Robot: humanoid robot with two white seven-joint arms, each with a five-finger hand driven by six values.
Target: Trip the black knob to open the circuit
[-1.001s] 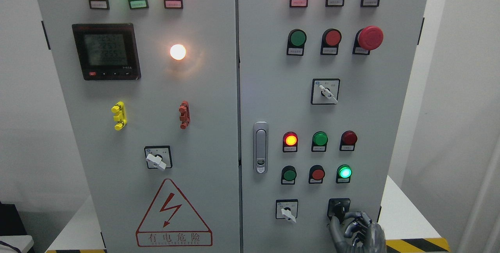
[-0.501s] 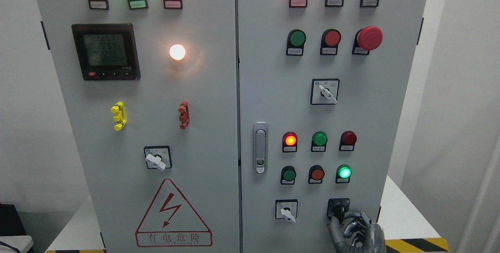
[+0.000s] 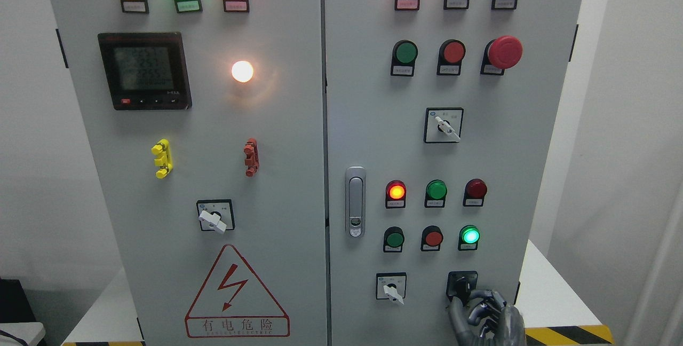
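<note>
The right hand (image 3: 483, 316) rises from the bottom edge, right of the middle, at the cabinet's (image 3: 320, 148) lower right corner. Its dark fingers (image 3: 480, 303) are curled and point up-left, their tips against the black knob (image 3: 462, 285); whether they truly grip it cannot be told. The knob sits in a black square plate, below the lit green lamp (image 3: 470, 236) and right of a white selector (image 3: 392, 289).

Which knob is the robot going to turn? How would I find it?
Look at the right door of the big grey cabinet and go down to its bottom row. Two switches sit there: the black knob is the right-hand one, by the right hand. Its neighbour, the white-handled switch, has a white plate.
</note>
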